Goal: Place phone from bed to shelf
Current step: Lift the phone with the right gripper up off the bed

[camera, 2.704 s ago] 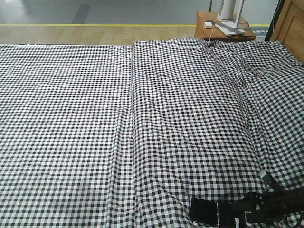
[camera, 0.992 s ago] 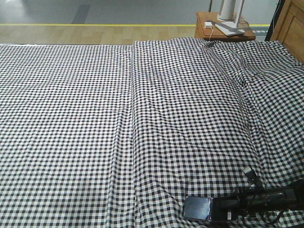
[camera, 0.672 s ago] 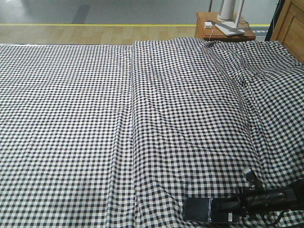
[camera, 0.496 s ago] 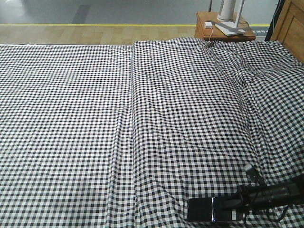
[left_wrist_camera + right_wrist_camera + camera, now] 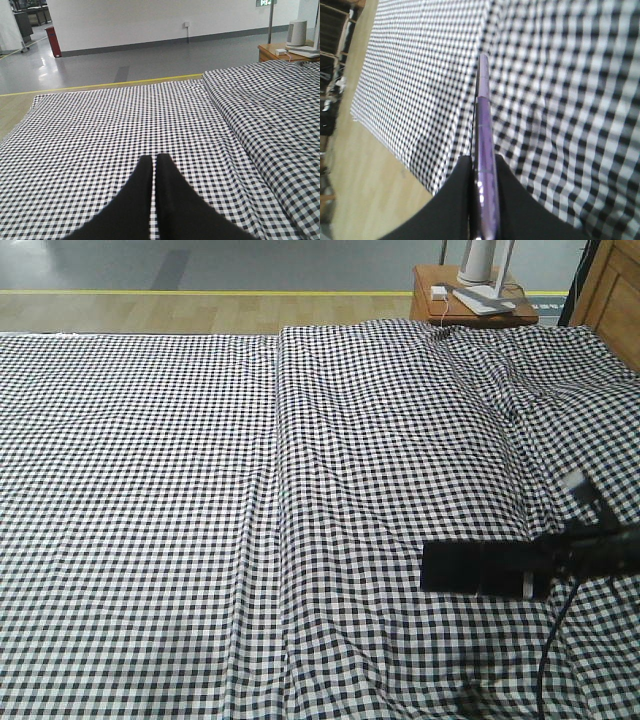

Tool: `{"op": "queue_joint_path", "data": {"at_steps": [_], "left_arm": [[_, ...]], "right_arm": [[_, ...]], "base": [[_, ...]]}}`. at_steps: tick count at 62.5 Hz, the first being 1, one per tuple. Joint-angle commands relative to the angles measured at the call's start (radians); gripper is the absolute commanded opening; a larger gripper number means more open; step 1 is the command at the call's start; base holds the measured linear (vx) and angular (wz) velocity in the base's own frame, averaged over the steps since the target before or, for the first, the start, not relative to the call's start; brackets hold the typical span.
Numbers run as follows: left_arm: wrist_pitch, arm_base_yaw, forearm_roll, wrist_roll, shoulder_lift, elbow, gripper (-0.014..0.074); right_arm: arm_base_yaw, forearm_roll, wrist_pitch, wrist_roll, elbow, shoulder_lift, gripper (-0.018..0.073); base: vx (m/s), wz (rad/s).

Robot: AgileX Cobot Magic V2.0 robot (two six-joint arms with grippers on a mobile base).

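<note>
Nearest, over the bed's [image 5: 200,490] front right corner, the right gripper [image 5: 482,167] is clamped on the phone [image 5: 470,567], which hangs clear of the checked cloth, edge-on between the fingers. The left gripper [image 5: 154,167] hovers over the bed with fingers pressed together, empty. The pickup looks done and the carry is in hand. Next comes a swing towards the shelf, which isn't visible. Beyond the bed's far right corner stands a side table [image 5: 425,308].

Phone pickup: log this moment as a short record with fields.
phone: gripped edge-on by the right tool, apparently lifted off the bed
right tool: shut on phone
left tool: shut, empty, over the bed
bed: checked, wrinkled
stage: phone picked up, not yet placed
</note>
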Motion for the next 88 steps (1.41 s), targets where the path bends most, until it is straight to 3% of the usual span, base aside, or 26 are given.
{"op": "queue_joint_path", "data": {"at_steps": [1,31,45,65,78,88], "left_arm": [[-0.072,-0.004,-0.009,-0.006,-0.013,-0.021,0.0001],[-0.072,-0.004,-0.009,-0.006,-0.013,-0.021,0.0001],[-0.072,-0.004,-0.009,-0.006,-0.013,-0.021,0.0001],[-0.072,-0.004,-0.009,-0.006,-0.013,-0.021,0.0001],[-0.072,-0.004,-0.009,-0.006,-0.013,-0.021,0.0001],[-0.072,-0.004,-0.009,-0.006,-0.013,-0.021,0.0001]], "right_arm": [[0.003,0.052,0.156,0.022,0.002,-0.175,-0.0003],[0.026,0.078,0.155,0.129,0.003,-0.644,-0.0003],[0.248,0.078,0.155,0.120,0.003,-0.696,-0.0003],[0.540,0.078,0.155,0.189,0.003,-0.750,-0.0002],[0.672,0.078,0.155,0.216,0.003,-0.809,-0.0002],[0.709,0.078,0.155,0.218,0.003,-0.860,-0.0002]], "base": [[0.00,0.00],[0.00,0.00],[0.00,0.00],[0.00,0.00],[0.00,0.00],[0.00,0.00]]}}
